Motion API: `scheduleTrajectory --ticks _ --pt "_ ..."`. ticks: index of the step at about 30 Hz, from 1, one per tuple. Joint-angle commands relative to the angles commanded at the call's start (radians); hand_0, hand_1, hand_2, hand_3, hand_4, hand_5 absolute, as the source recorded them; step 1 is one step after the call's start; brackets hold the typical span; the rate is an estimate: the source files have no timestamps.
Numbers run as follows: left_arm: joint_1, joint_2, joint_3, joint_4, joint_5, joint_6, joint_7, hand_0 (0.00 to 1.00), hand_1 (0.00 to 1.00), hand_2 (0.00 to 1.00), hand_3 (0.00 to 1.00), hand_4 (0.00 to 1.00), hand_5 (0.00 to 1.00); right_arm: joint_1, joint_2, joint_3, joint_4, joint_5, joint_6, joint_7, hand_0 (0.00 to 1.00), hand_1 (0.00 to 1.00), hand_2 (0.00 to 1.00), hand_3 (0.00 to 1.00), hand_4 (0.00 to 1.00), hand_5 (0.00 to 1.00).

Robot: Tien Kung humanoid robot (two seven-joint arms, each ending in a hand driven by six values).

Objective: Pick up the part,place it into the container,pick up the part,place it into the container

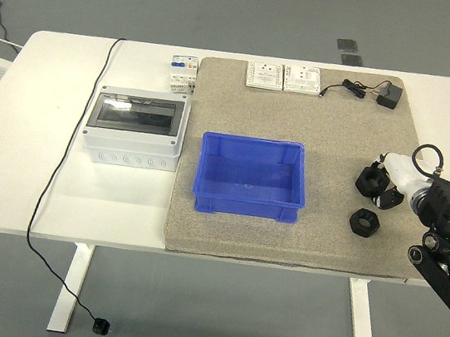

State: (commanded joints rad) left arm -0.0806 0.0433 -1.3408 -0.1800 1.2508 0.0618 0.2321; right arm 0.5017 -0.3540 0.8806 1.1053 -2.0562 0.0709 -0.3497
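Head view showed two black parts on the grey mat, right of the blue bin [250, 178]. One part [372, 180] sat beside the right hand [396, 186]; the other part [363, 221] lay just nearer you, apart from the hand and free on the mat. You could not tell whether the hand's fingers were closed on the first part or only resting against it: the white tip and black wrist housing hid the contact. Left hand was not in view.

Handling, as judged: both parts looked like stiff, chunky moulded rings with six-sided, nut-like rims, probably light and not fragile. The flat sides should give a non-slip hold; take them across the outer rim, not through the bore. The mat looked rough, so sliding seemed unlikely.

Room: the bin was empty and open-topped, with bare mat between it and the parts, so the path leftward was clear. Watch the bin's right wall on the way in. The nearer part sat close to the mat's front edge and the worktop [53, 195] edge. A cable and adapter [388, 96] lay at the far side, well apart.
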Motion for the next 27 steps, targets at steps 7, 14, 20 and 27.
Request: scheduleTrajectory --ticks 7,14,20,27 --pt "0.001 0.000 0.005 0.000 -0.002 0.003 -0.006 0.740 0.648 0.751 0.599 0.595 0.445 0.000 -0.011 0.014 0.010 0.009 -0.035 0.021 0.239 0.267 0.590 0.522 0.723 0.083" --pt "0.002 -0.002 0.008 0.000 -0.005 0.007 -0.010 0.738 0.649 0.748 0.597 0.594 0.444 0.004 -0.029 0.035 0.059 0.070 -0.060 0.039 0.229 0.263 0.577 0.510 0.701 0.069" --pt "0.008 -0.002 0.011 0.000 -0.006 0.009 -0.012 0.738 0.650 0.747 0.597 0.594 0.445 0.000 -0.045 0.019 0.155 0.189 -0.073 0.057 0.230 0.256 0.581 0.510 0.705 0.071" --pt "0.011 -0.003 0.005 0.000 0.001 0.011 -0.014 0.738 0.649 0.745 0.596 0.591 0.441 0.024 -0.005 -0.059 0.291 0.302 -0.117 0.081 0.233 0.250 0.583 0.514 0.695 0.066"
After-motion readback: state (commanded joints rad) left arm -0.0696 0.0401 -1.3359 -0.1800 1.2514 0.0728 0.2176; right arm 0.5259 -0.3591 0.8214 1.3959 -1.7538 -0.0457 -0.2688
